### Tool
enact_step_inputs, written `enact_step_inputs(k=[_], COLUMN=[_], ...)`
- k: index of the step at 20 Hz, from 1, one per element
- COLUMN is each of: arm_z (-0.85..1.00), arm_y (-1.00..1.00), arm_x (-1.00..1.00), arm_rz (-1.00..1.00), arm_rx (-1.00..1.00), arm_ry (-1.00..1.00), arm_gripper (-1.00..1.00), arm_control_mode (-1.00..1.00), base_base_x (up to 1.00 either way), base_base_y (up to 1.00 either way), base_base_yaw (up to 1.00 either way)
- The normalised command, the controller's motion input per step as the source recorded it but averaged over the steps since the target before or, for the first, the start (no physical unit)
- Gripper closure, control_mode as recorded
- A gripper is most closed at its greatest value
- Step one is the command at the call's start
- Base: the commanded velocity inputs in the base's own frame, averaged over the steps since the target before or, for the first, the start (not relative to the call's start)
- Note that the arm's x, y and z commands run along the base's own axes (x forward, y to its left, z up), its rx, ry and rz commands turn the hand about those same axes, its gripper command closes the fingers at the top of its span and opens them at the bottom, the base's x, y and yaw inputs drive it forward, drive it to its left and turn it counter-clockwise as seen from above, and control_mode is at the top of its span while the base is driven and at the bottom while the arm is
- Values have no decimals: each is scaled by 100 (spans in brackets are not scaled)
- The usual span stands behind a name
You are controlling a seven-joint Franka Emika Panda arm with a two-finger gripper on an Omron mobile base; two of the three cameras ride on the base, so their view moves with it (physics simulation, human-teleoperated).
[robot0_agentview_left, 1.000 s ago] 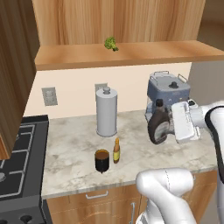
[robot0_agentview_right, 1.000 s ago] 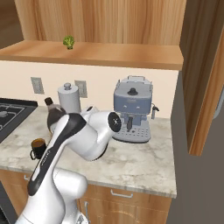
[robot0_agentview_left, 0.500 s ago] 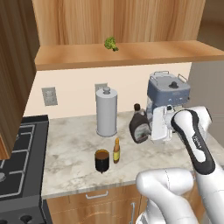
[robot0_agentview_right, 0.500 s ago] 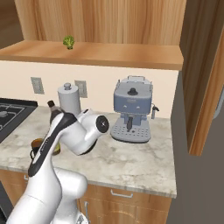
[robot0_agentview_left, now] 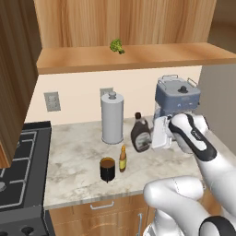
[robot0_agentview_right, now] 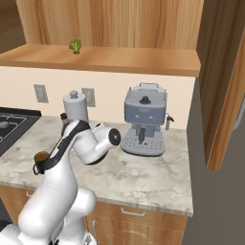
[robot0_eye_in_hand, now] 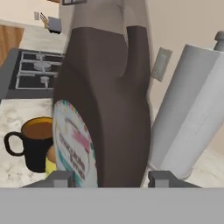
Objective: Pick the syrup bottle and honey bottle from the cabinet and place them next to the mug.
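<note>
Gripper (robot0_agentview_left: 154, 136) is pinching the syrup bottle (robot0_agentview_left: 140, 133), carrying it leftward from beside the coffee machine (robot0_agentview_left: 177, 99) toward the mug (robot0_agentview_left: 107, 168). Honey bottle (robot0_agentview_left: 122, 159) is already standing just beside the mug; only syrup placement is remaining.

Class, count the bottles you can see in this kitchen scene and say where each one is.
2. The syrup bottle is held in the tool above the counter; the honey bottle stands beside the mug.

Mug (robot0_agentview_left: 107, 169) on the counter (robot0_agentview_left: 73, 156) near its front edge, honey bottle (robot0_agentview_left: 122, 159) just right of it, canister (robot0_agentview_left: 112, 118) behind both, syrup bottle (robot0_agentview_left: 140, 134) right of canister, coffee machine (robot0_agentview_left: 177, 99) further right, stove (robot0_agentview_left: 18, 175) far left.
</note>
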Motion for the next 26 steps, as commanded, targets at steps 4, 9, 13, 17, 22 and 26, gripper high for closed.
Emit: enact_step_inputs(k=[4, 9, 13, 17, 22, 26], arm_z=[-53, -66, -77, -45, -28, -5], arm_y=[0, 0, 0, 0, 2, 11], arm_x=[15, 0, 0, 0, 0, 0], arm_rz=[4, 5, 7, 5, 2, 0], arm_rx=[15, 18, 13, 1, 0, 0], arm_ry=[1, 0, 0, 0, 0, 0], arm_gripper=[100, 100, 100, 100, 100, 100], arm_control_mode=[-100, -100, -100, -100, -100, -100], base_base_x=[0, 0, 0, 0, 0, 0], base_base_y=[0, 0, 0, 0, 0, 0], base_base_yaw=[0, 0, 0, 0, 0, 0])
